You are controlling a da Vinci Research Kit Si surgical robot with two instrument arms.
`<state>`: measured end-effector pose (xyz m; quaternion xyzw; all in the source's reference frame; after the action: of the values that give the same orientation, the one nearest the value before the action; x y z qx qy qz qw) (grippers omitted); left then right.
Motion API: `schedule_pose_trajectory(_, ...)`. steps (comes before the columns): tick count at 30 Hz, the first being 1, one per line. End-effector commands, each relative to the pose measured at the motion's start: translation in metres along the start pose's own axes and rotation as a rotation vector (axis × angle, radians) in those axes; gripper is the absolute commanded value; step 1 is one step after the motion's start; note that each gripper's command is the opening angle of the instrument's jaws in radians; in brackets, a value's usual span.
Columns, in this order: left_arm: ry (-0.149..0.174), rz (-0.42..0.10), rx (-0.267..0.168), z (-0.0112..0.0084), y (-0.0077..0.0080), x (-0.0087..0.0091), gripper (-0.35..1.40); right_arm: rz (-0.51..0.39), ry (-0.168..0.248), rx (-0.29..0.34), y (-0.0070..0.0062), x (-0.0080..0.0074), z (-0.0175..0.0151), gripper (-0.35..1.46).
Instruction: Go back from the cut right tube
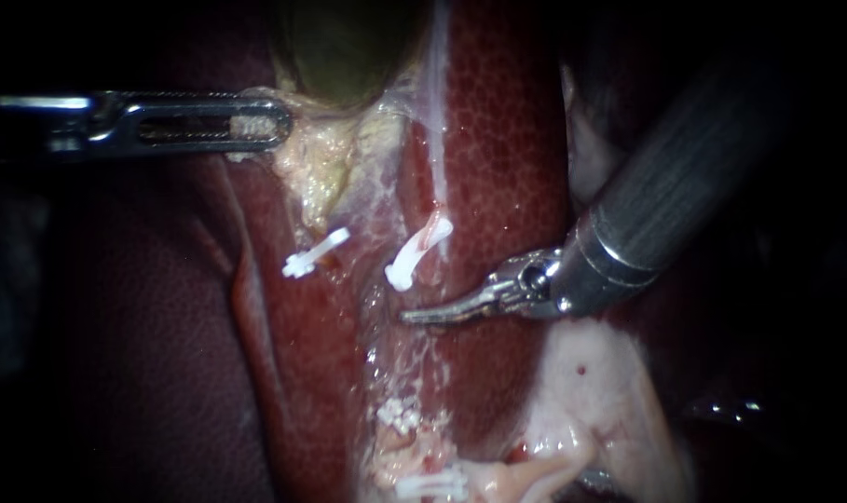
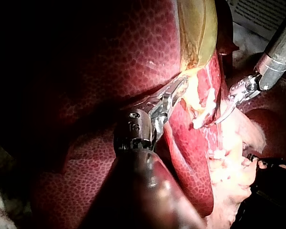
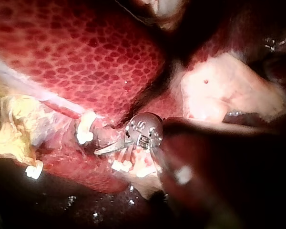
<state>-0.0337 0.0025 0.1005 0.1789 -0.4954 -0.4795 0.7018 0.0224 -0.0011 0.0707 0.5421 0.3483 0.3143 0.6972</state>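
Note:
My right instrument (image 1: 421,316) enters from the upper right. Its thin curved blades lie shut, holding nothing, just below a white clip (image 1: 419,250) on the cut end of the right tube (image 1: 436,140). The same blades (image 3: 107,149) show beside that clip (image 3: 85,129) in the right wrist view. A second white clip (image 1: 315,253) sits to the left. My left instrument (image 1: 260,122) is shut on yellowish tissue at the neck of the gallbladder (image 1: 348,47); this grip (image 2: 177,91) also shows in the left wrist view.
Dark red liver (image 1: 507,140) lies on both sides of the dissected strip. Lower down, more white clips (image 1: 400,413) sit on pale stump tissue near the bottom edge. A pale fatty mass (image 1: 591,382) lies under my right instrument's shaft.

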Motion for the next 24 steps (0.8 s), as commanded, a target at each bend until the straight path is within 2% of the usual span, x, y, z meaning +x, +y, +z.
schedule_pose_trajectory(1,0.000,0.000,0.000,0.0000,0.0000,0.0000,-0.35,-0.001,-0.001,0.000,0.0000,0.0000,0.0001,-0.35)
schedule_pose_trajectory(10,0.000,0.000,0.000,0.0000,0.0000,0.0000,-0.35,-0.001,-0.001,-0.001,-0.0001,0.0000,0.0002,-0.35)
schedule_pose_trajectory(16,0.000,0.000,0.000,0.0000,0.0000,0.0000,-0.35,0.015,0.028,0.026,-0.0003,0.0000,0.0005,-0.32)
schedule_pose_trajectory(18,0.000,0.000,0.000,0.0000,0.0000,0.0000,-0.35,0.015,0.046,0.045,-0.0004,0.0002,0.0008,0.69)
schedule_pose_trajectory(19,0.000,0.000,0.000,0.0000,0.0000,0.0000,-0.35,0.015,0.051,0.049,-0.0004,0.0003,0.0010,0.96)
schedule_pose_trajectory(21,0.000,0.000,0.000,0.0000,0.0000,0.0000,-0.35,0.013,0.070,0.050,-0.0005,0.0001,0.0015,1.26)
schedule_pose_trajectory(24,0.000,0.000,0.000,0.0000,0.0000,0.0000,-0.35,0.011,0.091,0.034,-0.0006,-0.0004,0.0021,1.36)
